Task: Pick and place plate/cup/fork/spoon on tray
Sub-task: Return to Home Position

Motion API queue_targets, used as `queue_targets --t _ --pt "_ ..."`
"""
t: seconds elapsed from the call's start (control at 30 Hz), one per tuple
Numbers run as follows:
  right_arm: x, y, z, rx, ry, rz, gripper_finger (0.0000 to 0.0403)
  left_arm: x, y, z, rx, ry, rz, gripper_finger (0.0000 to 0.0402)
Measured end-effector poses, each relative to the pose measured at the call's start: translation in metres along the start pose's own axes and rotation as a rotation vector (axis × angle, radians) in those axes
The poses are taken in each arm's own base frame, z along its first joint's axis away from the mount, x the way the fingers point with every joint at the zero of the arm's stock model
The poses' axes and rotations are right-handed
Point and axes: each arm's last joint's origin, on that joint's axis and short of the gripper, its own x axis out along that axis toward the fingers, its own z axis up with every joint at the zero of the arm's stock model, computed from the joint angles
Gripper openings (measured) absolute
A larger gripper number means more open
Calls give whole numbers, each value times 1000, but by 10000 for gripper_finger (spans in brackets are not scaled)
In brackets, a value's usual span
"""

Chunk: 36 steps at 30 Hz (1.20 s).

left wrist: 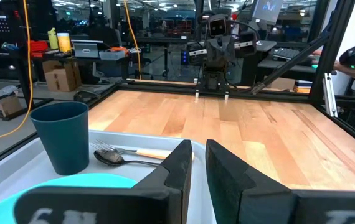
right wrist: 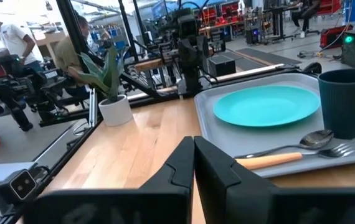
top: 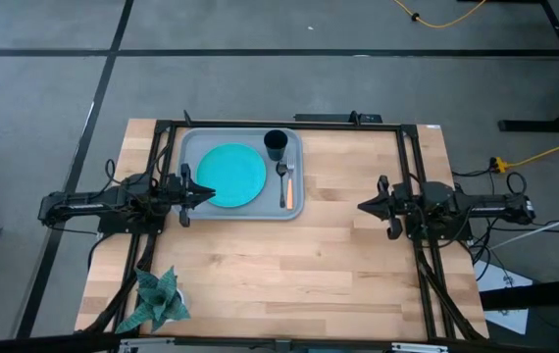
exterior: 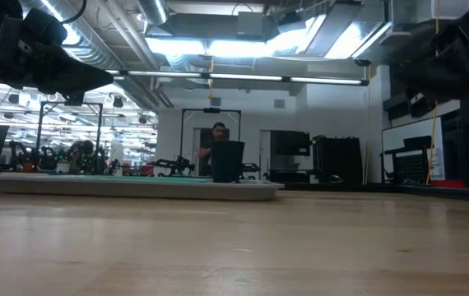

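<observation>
The grey-blue tray (top: 297, 204) lies at the table's far left-centre. On it are the turquoise plate (top: 231, 175), the dark cup (top: 276, 145) upright at its far right corner, and the silver spoon (top: 280, 173) beside the orange-handled fork (top: 288, 188) along its right side. They also show in the right wrist view: plate (right wrist: 268, 104), cup (right wrist: 350, 102), spoon (right wrist: 314, 138), fork (right wrist: 289, 158). My left gripper (top: 209, 193) hovers over the plate's near left edge, empty, its fingers a narrow gap apart (left wrist: 199, 163). My right gripper (top: 361, 206) is shut and empty, right of the tray.
A potted plant (top: 157, 299) stands at the table's near left corner. Bare wood lies between the tray and my right gripper and along the near half of the table. A black frame rail runs along the table's far edge (top: 289, 122).
</observation>
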Motion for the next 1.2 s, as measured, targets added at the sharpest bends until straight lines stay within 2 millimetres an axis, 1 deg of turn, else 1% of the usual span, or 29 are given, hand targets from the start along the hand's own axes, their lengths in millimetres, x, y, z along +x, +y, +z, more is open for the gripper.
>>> queue_targets --t 0.13,1.2 --pt "-1 0 2 0 -20 5 17 0 0 0 0 0 0 41" --pt "-1 0 2 0 -19 5 16 0 0 0 0 0 0 41"
